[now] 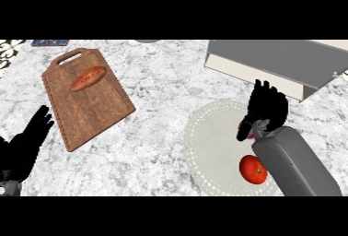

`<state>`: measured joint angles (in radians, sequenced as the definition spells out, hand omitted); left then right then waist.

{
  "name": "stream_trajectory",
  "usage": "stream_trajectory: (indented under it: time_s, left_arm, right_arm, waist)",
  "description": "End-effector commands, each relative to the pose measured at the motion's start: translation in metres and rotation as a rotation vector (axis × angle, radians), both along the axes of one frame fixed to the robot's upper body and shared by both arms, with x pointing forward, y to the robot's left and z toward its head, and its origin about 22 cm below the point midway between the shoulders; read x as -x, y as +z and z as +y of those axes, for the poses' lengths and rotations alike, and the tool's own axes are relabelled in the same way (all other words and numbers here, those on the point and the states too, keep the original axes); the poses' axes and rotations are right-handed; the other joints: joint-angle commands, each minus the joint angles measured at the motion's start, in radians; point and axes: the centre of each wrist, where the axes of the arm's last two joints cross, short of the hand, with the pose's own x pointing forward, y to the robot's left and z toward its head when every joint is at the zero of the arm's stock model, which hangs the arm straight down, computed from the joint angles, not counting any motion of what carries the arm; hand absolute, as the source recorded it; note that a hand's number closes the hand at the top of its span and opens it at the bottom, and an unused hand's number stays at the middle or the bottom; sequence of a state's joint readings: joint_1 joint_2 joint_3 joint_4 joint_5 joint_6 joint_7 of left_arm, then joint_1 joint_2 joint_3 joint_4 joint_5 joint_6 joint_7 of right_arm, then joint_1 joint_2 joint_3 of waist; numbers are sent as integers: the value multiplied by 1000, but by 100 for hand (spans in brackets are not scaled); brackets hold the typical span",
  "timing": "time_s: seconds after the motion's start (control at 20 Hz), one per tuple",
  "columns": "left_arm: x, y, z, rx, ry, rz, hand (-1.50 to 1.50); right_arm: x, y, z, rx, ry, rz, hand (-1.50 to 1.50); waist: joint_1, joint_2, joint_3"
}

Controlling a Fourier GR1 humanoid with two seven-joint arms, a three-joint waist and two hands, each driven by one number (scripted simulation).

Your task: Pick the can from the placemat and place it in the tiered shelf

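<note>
Head view: no brand, label or readable writing shows on anything here.

The counter [163,138] is pale grey speckled stone. A round white placemat [217,138] lies on it under the right robot hand [266,108], and a grey tiered shelf [272,64] stands just beyond that hand's fingertips, at the upper right. A red tomato [253,169] sits on the placemat just beside the grey forearm, nearer the robot than the right robot hand. Well to the left of that hand lies a wooden cutting board [85,101] with a handle hole at its far end, and an orange sweet potato [88,79] rests on it. A dark, patterned item shows at the far left edge, too small to identify.

The right robot hand hangs over the placemat's far side, fingers pointing toward the shelf and curled downward. A sliver of dark red, seemingly the can [252,134], peeks out beneath the palm; whether the fingers actually close around it cannot be told. The left robot hand [27,138] rests at the lower left edge, fingers straight and relaxed, pointing away from the robot, holding nothing.
</note>
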<state>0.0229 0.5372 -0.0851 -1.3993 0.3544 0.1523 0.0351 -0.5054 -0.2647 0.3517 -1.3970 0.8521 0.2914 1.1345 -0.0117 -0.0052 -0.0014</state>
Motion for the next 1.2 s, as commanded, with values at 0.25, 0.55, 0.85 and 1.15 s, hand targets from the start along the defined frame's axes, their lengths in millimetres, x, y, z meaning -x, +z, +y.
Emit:
stream_trajectory:
  time_s: [0.25, 0.55, 0.85, 1.15]
  left_arm:
    - [3, -10, -12, 16, -29, -3, 0]
    - [-11, -1, -5, 14, -34, 2, 0]
    - [-5, -6, 1, 14, -11, -10, 0]
    - [10, -12, -36, 24, -8, 9, 0]
  right_arm:
    - [13, -9, -11, 105, -135, 100, -150]
    - [-6, -20, -8, 101, -124, 97, -150]
    - [6, -42, -17, 65, -153, 114, -150]
    - [3, -53, -26, 68, -98, 126, 150]
  waist:
    - [7, 3, 1]
    - [15, 7, 1]
    - [14, 5, 1]
    - [19, 5, 2]
